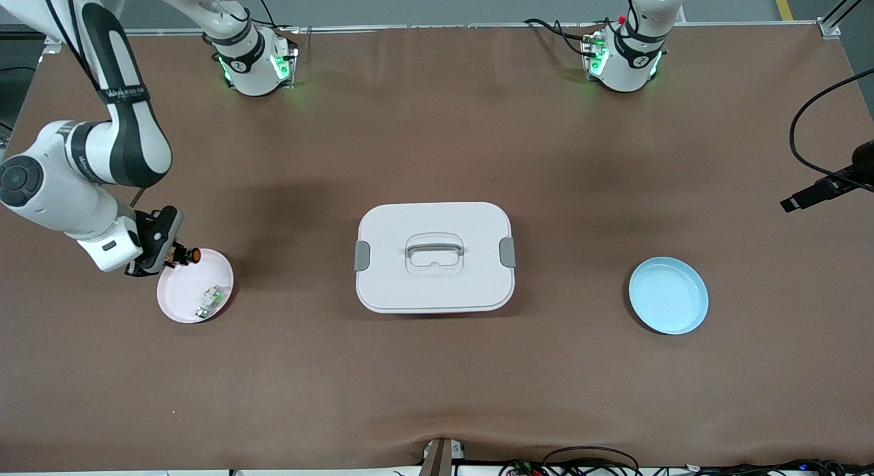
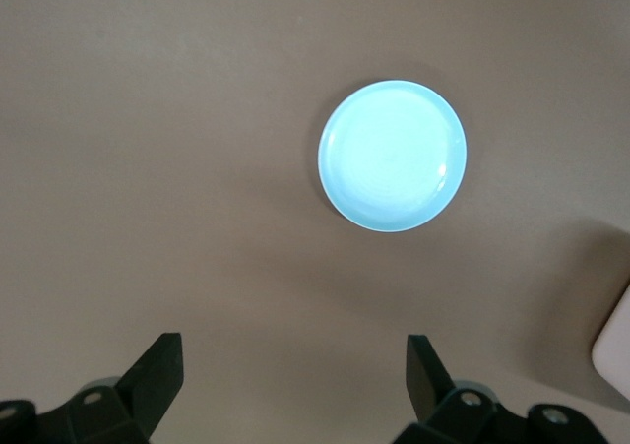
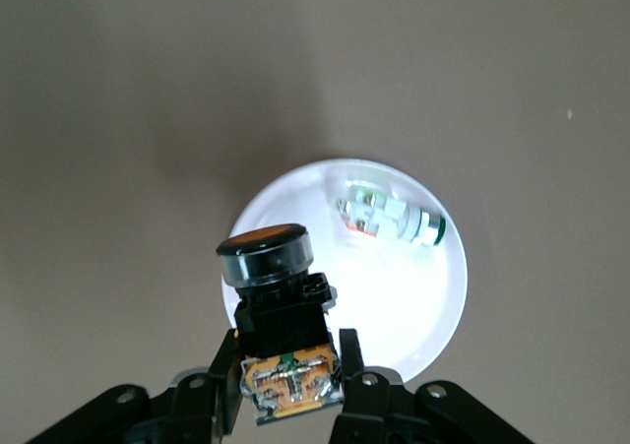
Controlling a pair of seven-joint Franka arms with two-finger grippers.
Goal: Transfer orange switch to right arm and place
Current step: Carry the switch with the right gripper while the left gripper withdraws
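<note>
Two end effectors are at work here, and only one is busy: the right end effector (image 3: 291, 385) has its fingers pinched on the tan-orange rear block of the orange switch (image 3: 277, 306), cap pointing away from the wrist. It hangs over the pink plate (image 1: 179, 305), above the plate's rim on the side toward the robots' bases. On that plate lies a small white-and-green component (image 1: 212, 300), on the part nearer the front camera, apart from the switch. The pink plate sits on the brown bench (image 1: 437, 380) at the right arm's end, well apart from the white lidded box (image 1: 435, 256), which stands mid-bench with grey latches at both ends and a recessed handle on top. A blue plate (image 1: 668, 295) lies on the bench toward the left arm's end from the box, well apart from it. The left end effector (image 2: 295, 380) waits high over the bench near the blue plate, its fingers spread wide and holding nothing.
</note>
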